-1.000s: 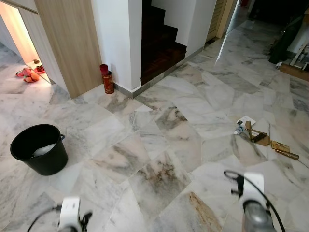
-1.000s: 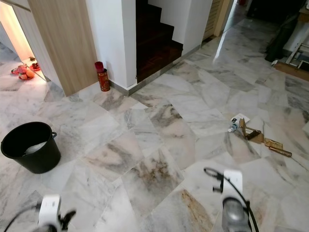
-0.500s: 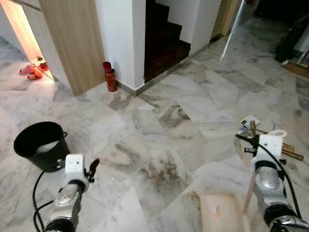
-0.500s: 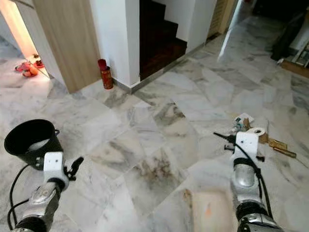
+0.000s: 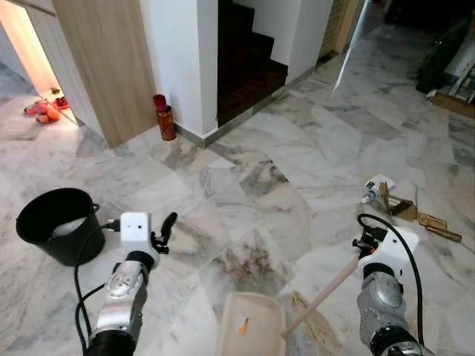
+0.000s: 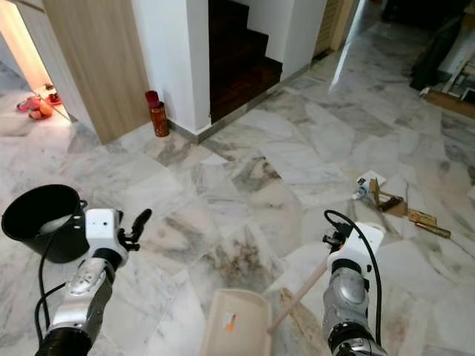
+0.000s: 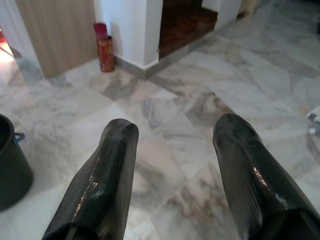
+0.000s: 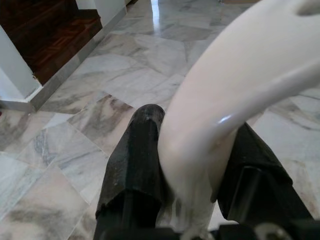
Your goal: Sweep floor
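A cream dustpan (image 5: 249, 328) with a long pale handle (image 5: 323, 288) hangs low in front of me, a small orange speck in its tray. My right gripper (image 8: 196, 134) is shut on the handle's curved top end; the same gripper (image 5: 364, 242) appears at the lower right of the left eye view. My left gripper (image 5: 166, 222) is raised at the lower left, its fingers (image 7: 117, 150) apart with nothing between them. Litter (image 5: 391, 199) of cardboard scraps and paper lies on the marble floor (image 5: 297, 163) at the right.
A black bucket (image 5: 53, 225) stands on the floor at the left, beside my left arm. A red can (image 5: 165, 122) stands against the white pillar (image 5: 182, 59). Dark stairs (image 5: 249, 63) rise behind it. Shoes (image 5: 43, 111) lie at the far left by a wooden panel (image 5: 104, 67).
Both arms have risen into view from the bottom edge. The dustpan has come into view, held by my right gripper. The camera has barely shifted.
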Tool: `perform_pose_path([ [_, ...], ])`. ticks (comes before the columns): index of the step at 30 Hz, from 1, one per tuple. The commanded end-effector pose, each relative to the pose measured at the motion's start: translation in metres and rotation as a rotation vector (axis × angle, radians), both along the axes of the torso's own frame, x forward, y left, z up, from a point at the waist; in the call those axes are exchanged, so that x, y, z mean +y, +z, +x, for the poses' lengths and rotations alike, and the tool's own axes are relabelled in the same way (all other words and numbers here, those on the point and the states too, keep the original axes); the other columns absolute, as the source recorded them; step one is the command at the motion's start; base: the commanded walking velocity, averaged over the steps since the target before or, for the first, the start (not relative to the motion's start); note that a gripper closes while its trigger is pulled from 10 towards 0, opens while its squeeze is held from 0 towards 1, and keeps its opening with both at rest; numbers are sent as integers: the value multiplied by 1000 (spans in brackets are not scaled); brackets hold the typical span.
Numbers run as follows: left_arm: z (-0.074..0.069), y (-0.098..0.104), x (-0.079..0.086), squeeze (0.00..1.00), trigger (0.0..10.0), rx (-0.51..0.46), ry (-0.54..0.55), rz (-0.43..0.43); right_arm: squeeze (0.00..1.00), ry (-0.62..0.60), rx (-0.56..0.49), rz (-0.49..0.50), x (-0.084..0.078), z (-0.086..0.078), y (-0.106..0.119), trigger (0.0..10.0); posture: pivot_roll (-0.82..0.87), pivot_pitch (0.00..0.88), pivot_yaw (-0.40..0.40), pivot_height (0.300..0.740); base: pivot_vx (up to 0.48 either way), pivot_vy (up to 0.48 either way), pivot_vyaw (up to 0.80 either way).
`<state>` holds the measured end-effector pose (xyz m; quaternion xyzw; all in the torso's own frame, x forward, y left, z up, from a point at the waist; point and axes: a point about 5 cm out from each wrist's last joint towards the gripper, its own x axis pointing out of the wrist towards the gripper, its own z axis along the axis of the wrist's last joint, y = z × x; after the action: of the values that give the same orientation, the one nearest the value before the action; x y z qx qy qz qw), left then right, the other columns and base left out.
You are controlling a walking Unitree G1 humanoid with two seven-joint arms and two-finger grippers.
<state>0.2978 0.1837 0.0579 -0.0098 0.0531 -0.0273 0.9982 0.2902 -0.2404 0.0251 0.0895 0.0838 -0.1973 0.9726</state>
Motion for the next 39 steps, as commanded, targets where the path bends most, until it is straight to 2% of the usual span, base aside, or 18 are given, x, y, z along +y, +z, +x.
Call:
perform_pose_path([
  [1,-3,-2,-1,0,10000,17,-7,-6,0,-34,-79,12,-8,8,15,10000,18,0,-60,740,0,0,0],
  [10,-9,-1,10,0,10000,20,40,-4,0,12,-55,-20,-2,9,13,10000,34,0,-65,740,0,0,0],
  [14,-11,-8,14,0,10000,37,72,-5,0,32,-46,-34,2,8,11,10000,34,0,-65,740,0,0,728],
  [19,-9,-9,10,0,10000,39,61,-9,0,41,-44,-32,3,7,10,10000,34,0,-64,740,0,0,788],
  [34,-7,-14,10,0,10000,44,64,-5,0,62,-39,-19,6,9,9,10000,38,0,-72,740,0,0,788],
  [39,-9,-17,16,0,10000,51,94,-22,0,69,-30,-19,6,8,7,10000,38,0,-74,740,0,0,788],
])
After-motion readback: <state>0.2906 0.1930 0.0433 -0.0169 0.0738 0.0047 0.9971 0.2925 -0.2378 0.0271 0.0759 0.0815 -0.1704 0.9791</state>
